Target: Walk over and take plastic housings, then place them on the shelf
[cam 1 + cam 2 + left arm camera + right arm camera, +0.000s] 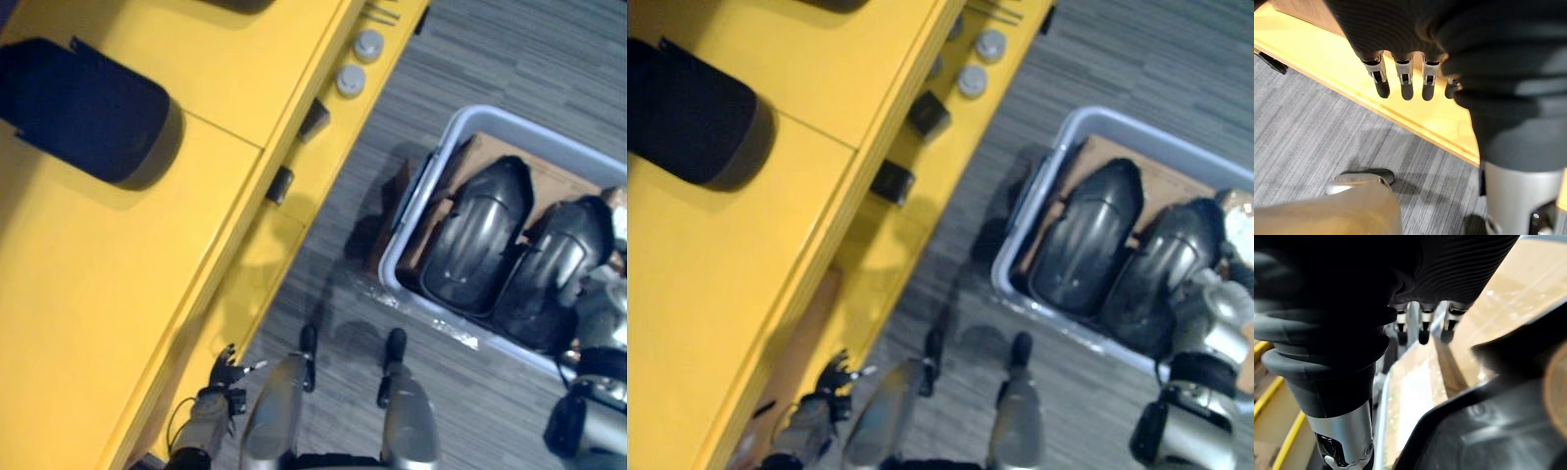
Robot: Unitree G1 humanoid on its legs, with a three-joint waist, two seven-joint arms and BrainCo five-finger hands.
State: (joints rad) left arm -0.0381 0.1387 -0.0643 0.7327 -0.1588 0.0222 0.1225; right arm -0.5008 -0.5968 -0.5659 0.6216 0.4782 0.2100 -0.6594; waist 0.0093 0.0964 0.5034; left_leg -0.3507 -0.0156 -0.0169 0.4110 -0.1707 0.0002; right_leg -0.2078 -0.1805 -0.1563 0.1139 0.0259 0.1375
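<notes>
Two black plastic housings lie side by side on cardboard in a pale grey bin on the floor at the right. A third black housing rests on top of the yellow shelf at the upper left. My right hand hangs over the bin's rim, close beside the right housing, fingers straight and holding nothing. My left hand hangs low beside the shelf's front edge, fingers straight and empty; it also shows at the lower left.
Two grey round caps and two small dark blocks sit on the shelf's lower ledge. A strip of grey carpet runs between the shelf and the bin.
</notes>
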